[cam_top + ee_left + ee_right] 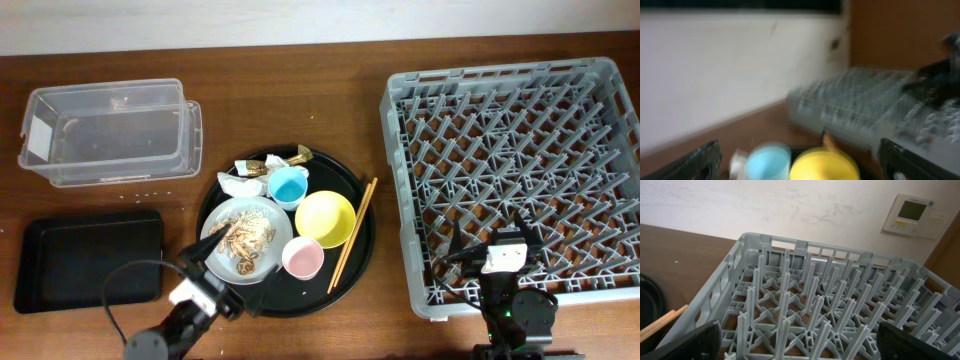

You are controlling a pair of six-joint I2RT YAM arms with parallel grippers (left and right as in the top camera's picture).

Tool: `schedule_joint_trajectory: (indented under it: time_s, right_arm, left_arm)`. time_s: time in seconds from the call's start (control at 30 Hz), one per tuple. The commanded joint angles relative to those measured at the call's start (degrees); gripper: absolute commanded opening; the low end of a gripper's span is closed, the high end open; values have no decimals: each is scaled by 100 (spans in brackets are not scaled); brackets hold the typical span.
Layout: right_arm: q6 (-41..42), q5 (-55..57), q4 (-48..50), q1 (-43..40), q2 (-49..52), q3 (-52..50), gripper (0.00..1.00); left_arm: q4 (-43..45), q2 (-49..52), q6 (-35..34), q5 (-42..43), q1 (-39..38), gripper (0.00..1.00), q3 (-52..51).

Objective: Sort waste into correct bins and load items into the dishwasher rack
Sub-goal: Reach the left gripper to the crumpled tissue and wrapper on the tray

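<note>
1. Both pincers are spread wide and empty: the left gripper [228, 275] at the round tray's [320, 292] 7 o'clock edge, the right gripper [498, 242] over the rack's [397, 140] 6 o'clock rim.
2. The plate [215, 225] of scraps [245, 240] lies at the tray's 9 o'clock, just beside the pink cup [302, 258].
3. Grip the plate's near rim and keep it level, or scraps may spill.

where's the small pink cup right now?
Overhead view: the small pink cup sits on the large round black tray, toward its robot-side edge, right of the pale grey round plate and just below the yellow bowl.
</note>
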Motion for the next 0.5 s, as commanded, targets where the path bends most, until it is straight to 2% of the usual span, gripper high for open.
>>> schedule_joint_trajectory:
  time_s: [0.0,0.03,0.07,0.1,0.13,0.17,0.23,0.27,0.3,0.37,0.4,0.43,0.47]
  right_arm:
    - [22,68,-20,-42,-50,-48,98]
    - [22,68,-20,-42,-50,-48,99]
    - [22,68,-20,-42,-50,-48,99]
    - [22,68,-20,-42,-50,-48,99]
    - [22,68,-20,-42,-50,-48,99]
    - [22,68,-20,-42,-50,-48,99]
    - [22,68,-20,-42,-50,-48,99]
    - [22,68,-20,-42,-50,-48,99]
    - [22,68,-20,-42,-50,-48,99]
    - [22,68,-20,-42,-50,-48,99]
    - [22,70,-20,-42,-50,-48,99]
    - [22,68,-20,-42,-50,-48,99]
    - [22,68,-20,-42,-50,-48,99]
  left_arm:
    - [852,-50,-804,715,-15,99,118]
    - [793,-48,-807,634,-15,99,223]
    - [317,9,-798,249,-15,99,511]
    - [-540,195,-616,-334,-15,99,953]
    - [-1311,487,4,-540,-15,99,1425]
    - [-1803,750,260,-756,-15,99,1773]
    - [-3254,1744,697,-1460,-15,99,2868]
    - [-4236,2601,822,-1429,-17,99,3676]
    - [-4677,3064,820,-1145,-15,99,4081]
    - [-5042,3768,817,-214,-15,99,4544]
    - [-4940,4129,765,17,-17,99,4653]
    - [-4916,4345,625,-96,-15,99,4723]
    - [-5018,4715,179,-693,-24,99,4922]
